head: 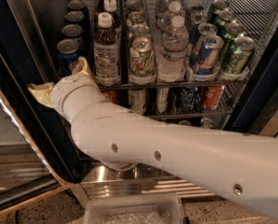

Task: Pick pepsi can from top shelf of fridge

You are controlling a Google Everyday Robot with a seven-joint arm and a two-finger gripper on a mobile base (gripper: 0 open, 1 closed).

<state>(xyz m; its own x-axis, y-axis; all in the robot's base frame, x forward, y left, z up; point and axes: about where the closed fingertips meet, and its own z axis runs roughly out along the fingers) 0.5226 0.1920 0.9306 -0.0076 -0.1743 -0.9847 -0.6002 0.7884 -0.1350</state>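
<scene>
The pepsi can [67, 50] is dark blue with a silver top. It stands at the front of the leftmost lane of the top shelf [185, 83], a wire rack in the fridge [22, 55], with more of the same cans behind it. My gripper [59, 78] is at the foot of this can. Its cream fingers are spread: one fingertip [81, 65] is just right of the can, the other [39, 91] is lower left. My white arm hides the can's bottom. I cannot tell if the fingers touch it.
Right of the pepsi lane stand dark drink bottles [106, 48], pale cans [141, 56], water bottles [175, 45], slim blue-and-silver cans [207, 55] and green cans [237, 55]. A lower rack holds red cans [213, 97]. The open glass door [10, 139] is at left, a plastic tray [134, 211] below.
</scene>
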